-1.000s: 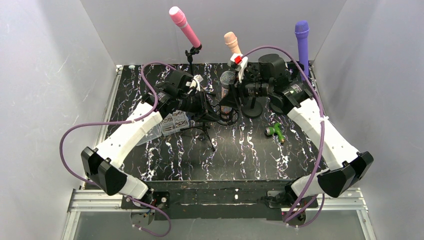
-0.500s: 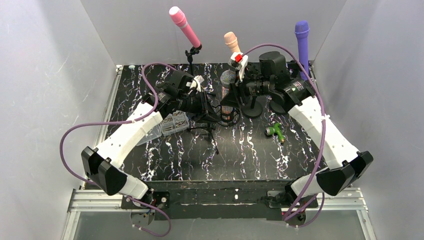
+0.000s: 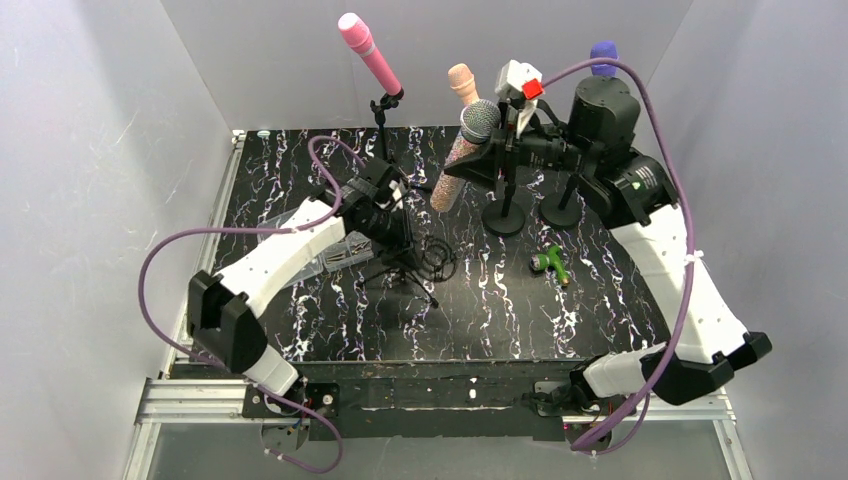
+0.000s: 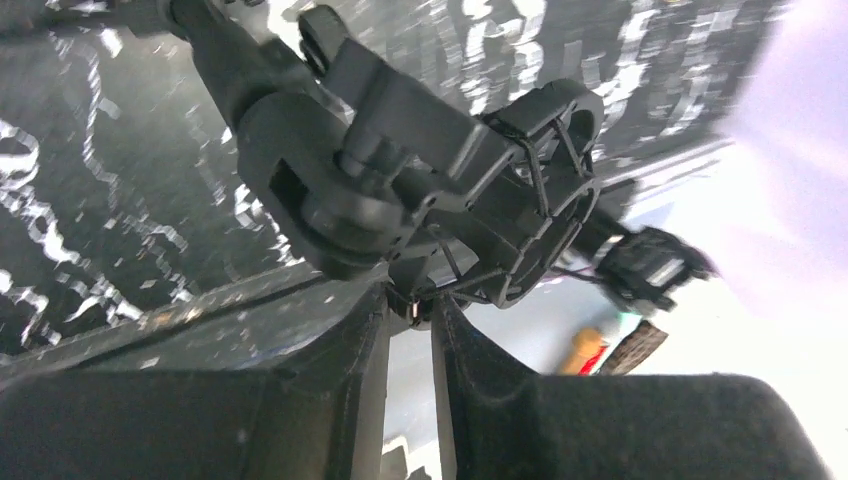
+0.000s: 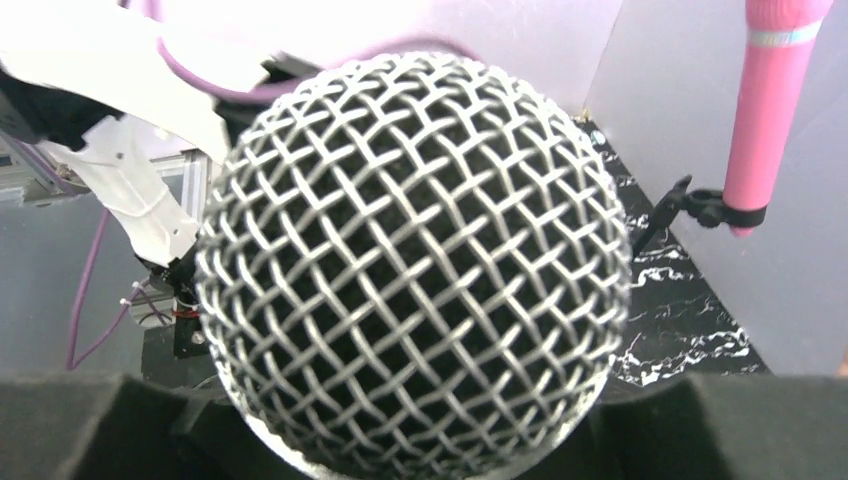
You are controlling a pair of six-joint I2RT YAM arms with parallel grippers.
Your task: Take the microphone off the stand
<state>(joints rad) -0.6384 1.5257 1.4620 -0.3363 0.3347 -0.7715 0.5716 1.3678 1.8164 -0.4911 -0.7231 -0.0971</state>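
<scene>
**Silver-mesh microphone held in the air, apart from its stand**

Everything is carried on a black worktop veined with white marbling. Over its rear right part the right gripper is raised. Its jaws are pressed onto the glittery pink barrel of the microphone. The microphone is tilted, mesh head uppermost, and is carried above the worktop, touching no stand. In the right wrist view the mesh head fills the frame above the dark pads.

Left of centre, a black tripod stand with a ring-shaped shock mount is set on the worktop. The left gripper is lowered against it. In the left wrist view its jaws are drawn almost together, with a thin part of the mount pinched at their tips.

At the rear, a bright pink microphone is clipped to a slim stand, and a peach microphone is seen beside the held one. Two black round-based stands are placed under the right gripper. A small green object is laid just in front of them.
</scene>
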